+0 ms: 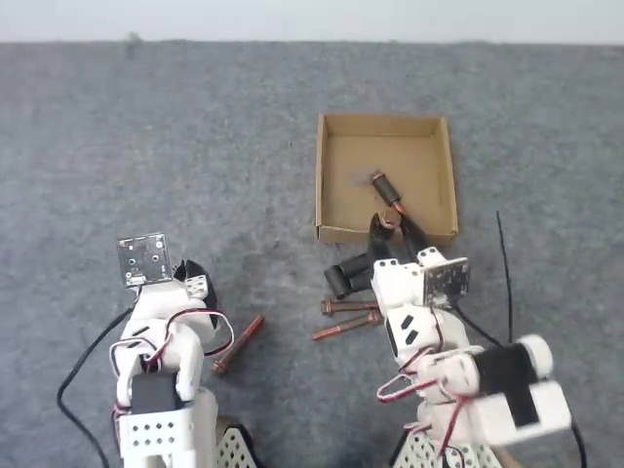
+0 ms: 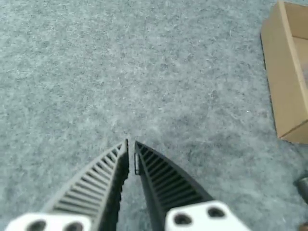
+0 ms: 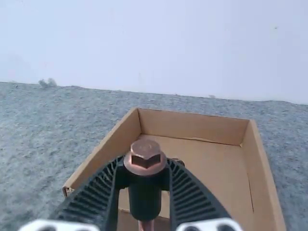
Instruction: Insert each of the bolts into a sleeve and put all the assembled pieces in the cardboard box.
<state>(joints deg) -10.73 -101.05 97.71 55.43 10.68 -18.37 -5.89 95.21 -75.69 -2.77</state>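
Can make out just one corner of the box [image 2: 288, 82] from the left wrist; lose the rest past the edge. Cannot tell what the dark thing [image 2: 303, 185] at that edge is. From the right wrist, see only the head of the bolt [image 3: 145, 157] above the sleeve [image 3: 144, 192] and a bit of its shank below. From above, lose the ends of two bolts [image 1: 349, 306] behind the right arm [image 1: 419, 327].

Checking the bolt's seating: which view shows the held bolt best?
Right wrist view: the bolt and its black sleeve sit close up in the right tool. The high view shows the bolt small, at the near wall of the box.
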